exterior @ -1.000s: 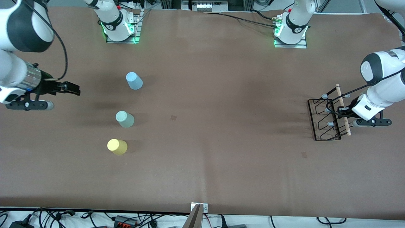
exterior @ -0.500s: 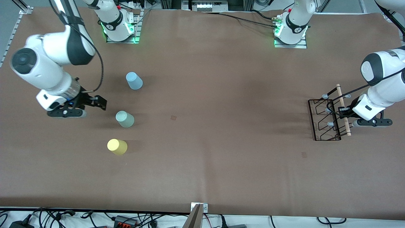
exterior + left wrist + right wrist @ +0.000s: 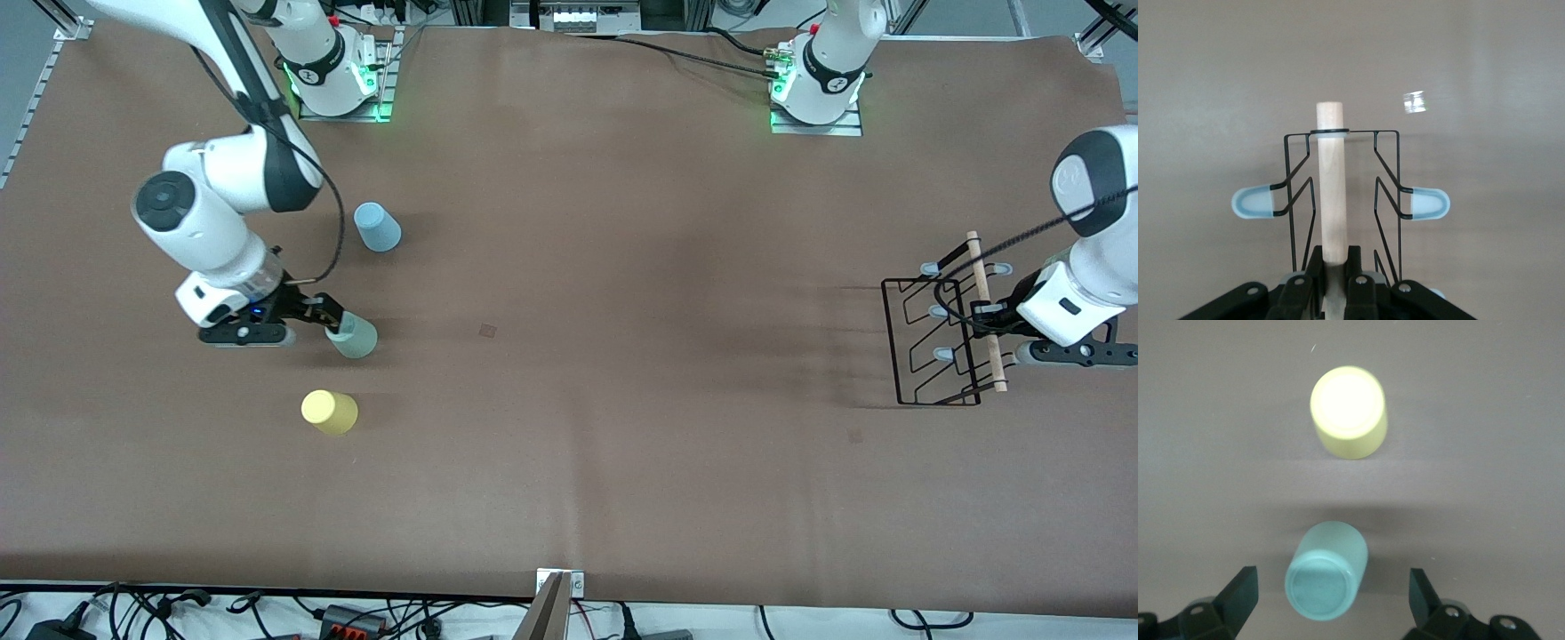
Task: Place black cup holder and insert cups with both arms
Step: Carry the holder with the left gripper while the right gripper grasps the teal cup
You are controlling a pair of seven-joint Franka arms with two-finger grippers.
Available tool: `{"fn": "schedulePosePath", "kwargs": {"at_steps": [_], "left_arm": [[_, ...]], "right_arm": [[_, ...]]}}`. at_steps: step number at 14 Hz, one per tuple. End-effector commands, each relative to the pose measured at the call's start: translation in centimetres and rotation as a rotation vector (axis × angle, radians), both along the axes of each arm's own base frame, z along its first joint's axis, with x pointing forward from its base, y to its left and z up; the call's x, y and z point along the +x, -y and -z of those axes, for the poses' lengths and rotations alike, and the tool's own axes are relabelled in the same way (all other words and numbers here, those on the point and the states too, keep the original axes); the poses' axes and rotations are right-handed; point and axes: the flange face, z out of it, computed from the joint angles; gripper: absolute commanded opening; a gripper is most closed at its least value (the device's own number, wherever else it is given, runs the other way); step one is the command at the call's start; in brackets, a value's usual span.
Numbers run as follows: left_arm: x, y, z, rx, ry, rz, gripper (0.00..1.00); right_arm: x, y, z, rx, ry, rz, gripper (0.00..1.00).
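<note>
1. Left gripper [image 3: 985,315] clamps the light wooden rod handle [image 3: 1331,193] of the black cup holder [image 3: 929,342], a thin wire rack with pale-tipped pegs, at the left arm's end of the worktop [image 3: 622,267].
2. Right gripper [image 3: 1331,600], fingers spread wide, brackets the sage green cup [image 3: 353,335], standing between the light blue cup [image 3: 377,227] and the yellow cup [image 3: 329,412].

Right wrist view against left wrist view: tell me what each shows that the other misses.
Only the right wrist view shows the sage green cup between the open right end effector fingers, and the yellow cup. Only the left wrist view shows the black cup holder, its wooden rod clamped by the shut left end effector. Both show the brown table.
</note>
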Motion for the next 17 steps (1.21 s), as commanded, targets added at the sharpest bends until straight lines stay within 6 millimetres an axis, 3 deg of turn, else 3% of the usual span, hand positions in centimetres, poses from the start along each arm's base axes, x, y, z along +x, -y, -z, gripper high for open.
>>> {"fn": "schedulePosePath", "kwargs": {"at_steps": [1, 3, 8, 12, 15, 17], "left_arm": [[0.4, 5.8, -2.9, 0.003, -0.030, 0.055, 0.01], [-0.1, 12.5, -2.7, 0.001, -0.041, 0.090, 0.01], [-2.4, 31.8, -0.8, -0.018, -0.032, 0.022, 0.01], [-5.6, 44.2, 2.6, -0.003, -0.038, -0.018, 0.01], [-7.0, 49.9, 5.1, 0.002, -0.041, 0.009, 0.01], [-8.2, 52.3, 6.8, -0.004, -0.031, 0.001, 0.01]], "right_arm": [[-0.4, -0.3, 1.6, 0.011, 0.031, 0.011, 1.00], [-0.8, -0.2, 2.4, 0.013, 0.042, 0.011, 1.00], [-2.4, 0.1, 4.5, 0.006, 0.008, 0.011, 1.00], [-2.4, 0.0, 6.0, 0.007, 0.015, 0.008, 1.00], [-2.4, -0.1, 6.3, 0.008, 0.018, 0.007, 1.00], [-2.5, -0.2, 6.4, 0.009, 0.015, 0.007, 1.00]]}}
